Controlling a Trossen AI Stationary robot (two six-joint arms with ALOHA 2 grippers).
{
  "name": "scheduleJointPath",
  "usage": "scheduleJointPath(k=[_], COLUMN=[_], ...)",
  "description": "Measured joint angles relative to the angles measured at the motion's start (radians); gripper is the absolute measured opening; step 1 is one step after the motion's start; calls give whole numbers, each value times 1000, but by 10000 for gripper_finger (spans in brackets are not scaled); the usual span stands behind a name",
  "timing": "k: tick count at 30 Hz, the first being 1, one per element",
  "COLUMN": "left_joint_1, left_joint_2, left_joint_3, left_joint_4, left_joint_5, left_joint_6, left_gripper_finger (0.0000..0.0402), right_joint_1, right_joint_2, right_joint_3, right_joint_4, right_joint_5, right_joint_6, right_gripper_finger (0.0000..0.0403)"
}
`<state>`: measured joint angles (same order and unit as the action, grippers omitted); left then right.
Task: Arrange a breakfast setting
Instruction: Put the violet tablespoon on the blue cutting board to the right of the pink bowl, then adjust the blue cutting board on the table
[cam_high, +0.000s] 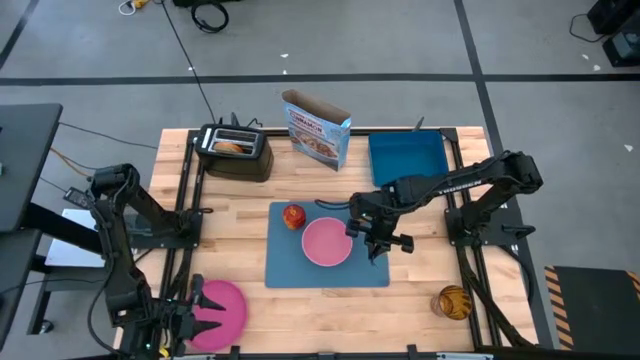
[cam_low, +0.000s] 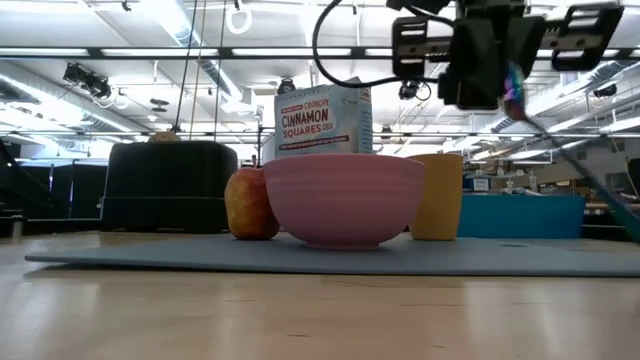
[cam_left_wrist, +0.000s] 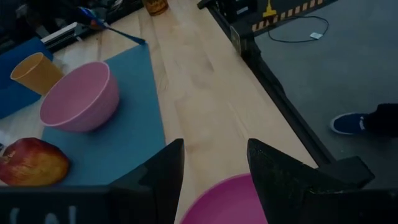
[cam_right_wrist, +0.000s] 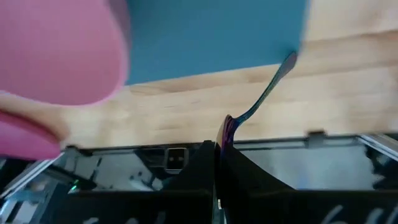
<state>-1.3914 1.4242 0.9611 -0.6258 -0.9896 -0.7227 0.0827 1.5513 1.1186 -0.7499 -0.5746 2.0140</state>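
Above the right edge of the blue rectangular placemat (cam_high: 327, 257), at 3 o'clock of the small pink bowl (cam_high: 326, 242): right gripper (cam_high: 378, 243), fingers clamped on blue-purple-handled spoon (cam_right_wrist: 258, 99), long axis slanting downward, bowl end clear of the mat. Left gripper (cam_high: 172, 318), at 7 o'clock, parted over the wider flat pink plate (cam_high: 222, 312).

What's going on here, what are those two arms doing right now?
A breakfast setting is being laid out. The right pincer holds the spoon above the placemat, beside the pink bowl. The apple already sits on the mat, and the tan cup stands behind the bowl. The left pincer is open at the plate, near the table's front left corner.
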Motion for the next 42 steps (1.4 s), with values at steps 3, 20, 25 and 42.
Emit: scheduleJointPath(k=[3,20,25,42], left_joint_1=[0,0,0,53], left_joint_2=[0,0,0,0], left_joint_3=[0,0,0,0], left_joint_4=[2,2,2,92], left_joint_5=[16,51,52,25], left_joint_6=[0,-3,-26,-54], left_gripper_finger=[185,185,185,185], right_joint_1=[-21,-81,-40,443], right_joint_2=[-1,0,-7,82], right_joint_3=[-32,-91,-78,7], right_joint_4=[37,37,41,-36], right_joint_5=[-7,117,188,828], right_joint_6=[-22,-273,-386,-313], right_gripper_finger=[13,32,12,6])
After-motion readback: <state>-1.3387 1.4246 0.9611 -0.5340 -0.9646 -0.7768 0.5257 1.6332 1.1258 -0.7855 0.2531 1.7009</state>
